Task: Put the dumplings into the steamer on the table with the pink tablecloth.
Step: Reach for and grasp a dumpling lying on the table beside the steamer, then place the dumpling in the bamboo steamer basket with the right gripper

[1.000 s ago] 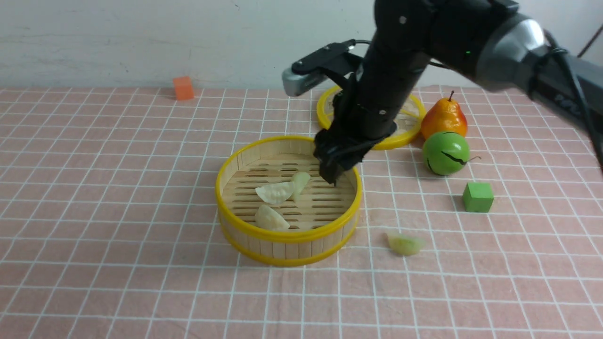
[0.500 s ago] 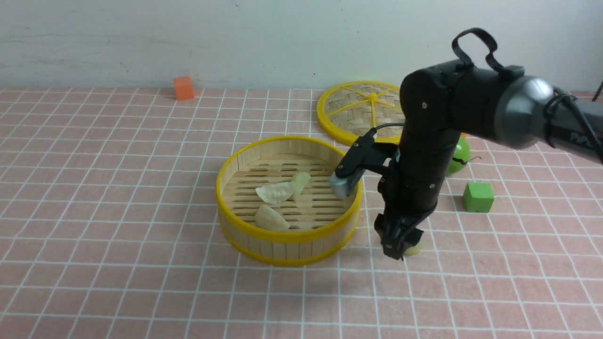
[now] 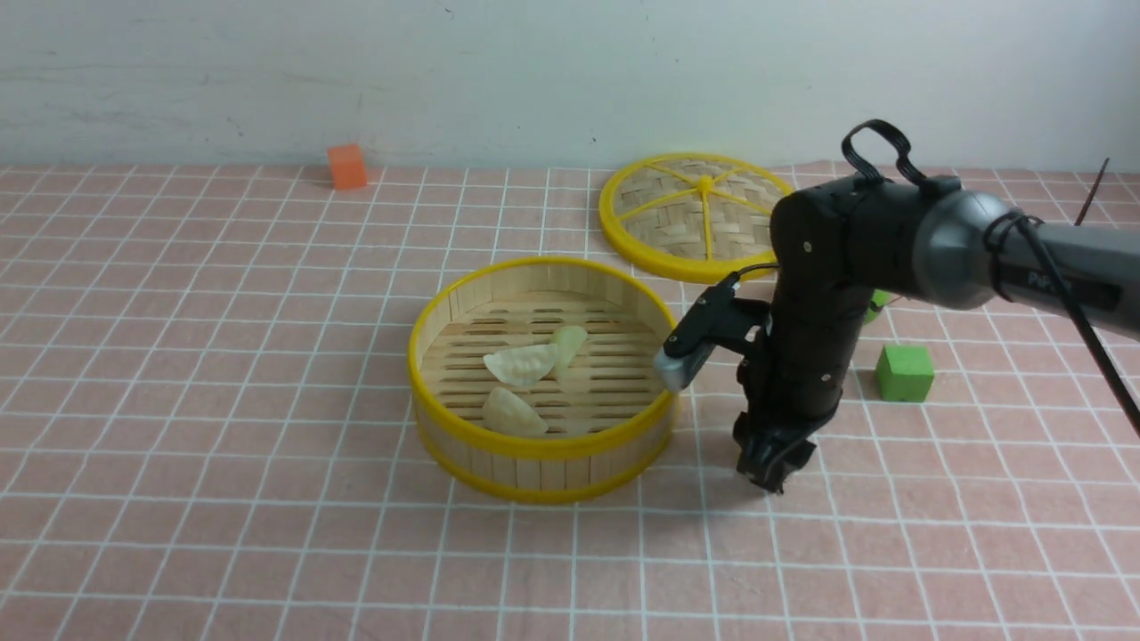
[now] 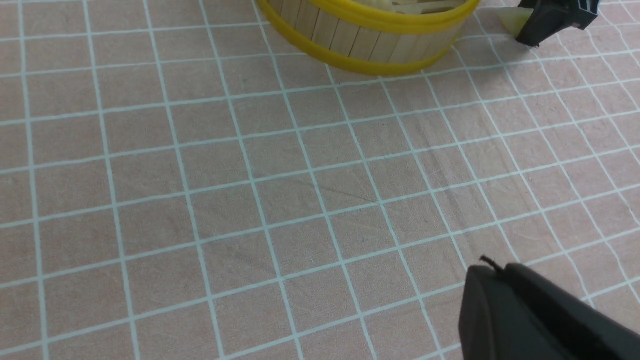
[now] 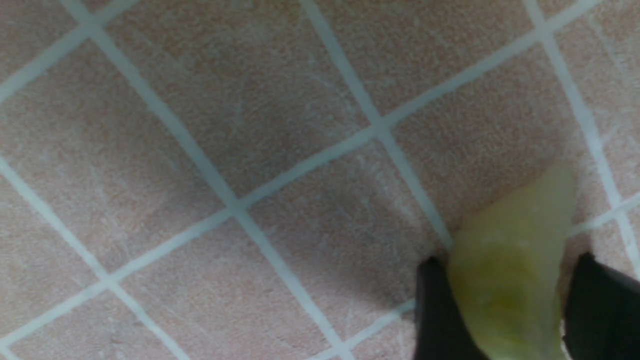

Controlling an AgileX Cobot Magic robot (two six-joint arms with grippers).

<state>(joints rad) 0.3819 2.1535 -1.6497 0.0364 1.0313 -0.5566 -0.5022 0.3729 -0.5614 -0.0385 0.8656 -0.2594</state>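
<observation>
Pink checked cloth covers the bench. The steamer sits mid-bench, three dumplings inside. Just right of it, my right jaws straddle the fourth dumpling on the cloth, half closed; pinching or not, I can't tell. My left jaws are closed.

A pink tablecloth with a white grid of thin lines fills nearly the whole picture, flat except for faint creases across its middle. Farther off stands the lower wall of the round bamboo-slat steamer, with pale upright slats between two yellow rims. Just beside it on the cloth, the black tip of the right gripper sits against a small pale cream dumpling, whose end pokes out from behind the tip. Close to the camera, a matte black part of the left gripper hangs over the cloth.
</observation>
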